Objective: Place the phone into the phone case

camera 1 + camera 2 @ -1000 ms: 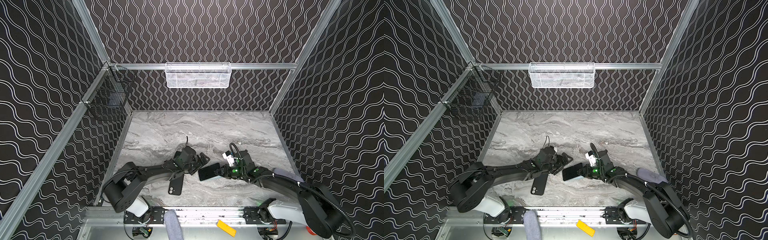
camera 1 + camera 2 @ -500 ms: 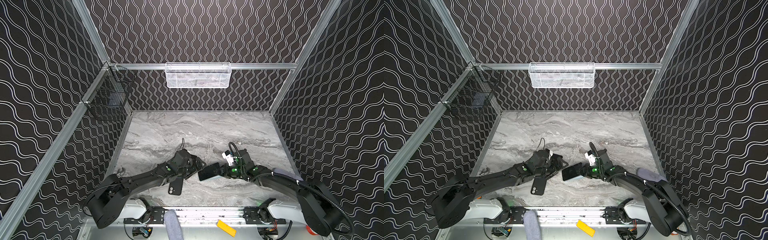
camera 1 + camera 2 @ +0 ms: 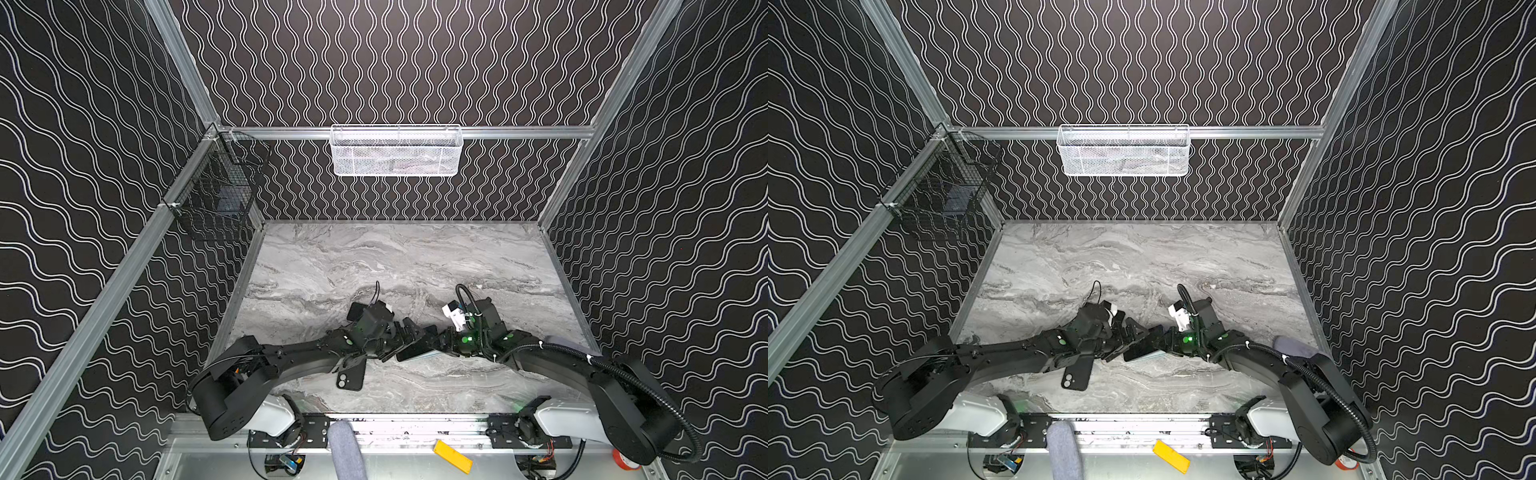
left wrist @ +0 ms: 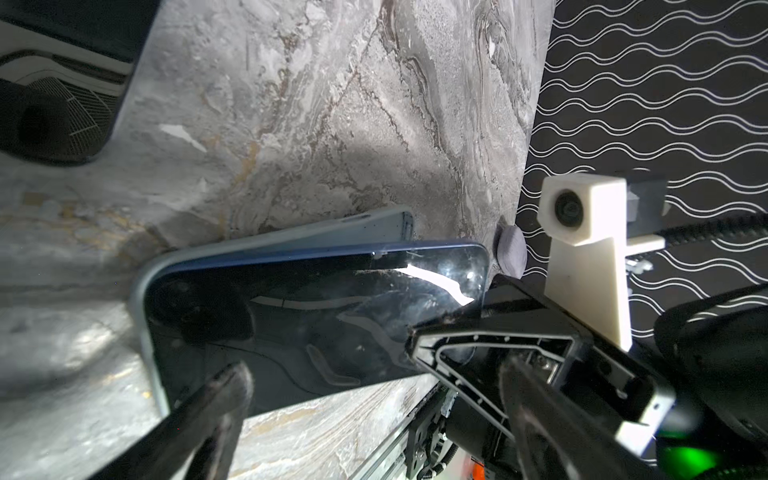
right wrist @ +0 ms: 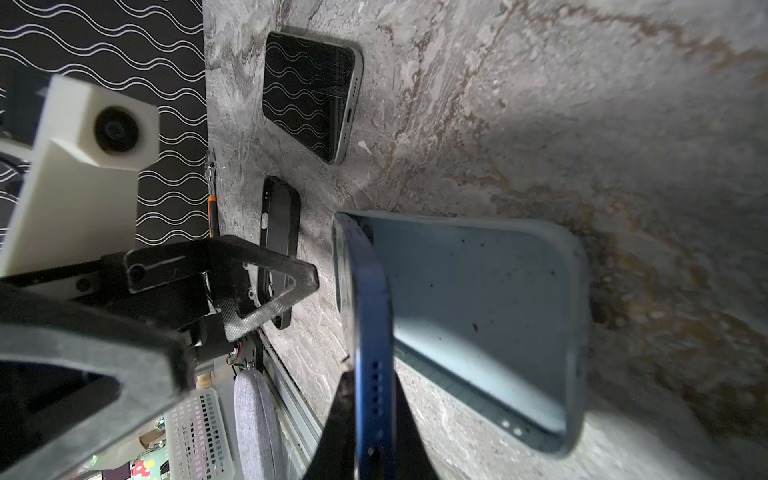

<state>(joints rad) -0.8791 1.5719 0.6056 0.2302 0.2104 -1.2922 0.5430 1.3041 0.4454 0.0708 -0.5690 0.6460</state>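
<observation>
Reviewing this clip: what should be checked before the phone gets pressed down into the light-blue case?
1. Grip: right pincer shut on the blue phone, at its near end: ok.
2. Far end of the blue phone tucked inside the rim of the light-blue case: ok.
3. Phone lying flat in the case: not ok, the held end is raised.
4. Helper: left pincer open near the phone: ok.
5. The black case and second phone lie apart from the work: ok.
</observation>
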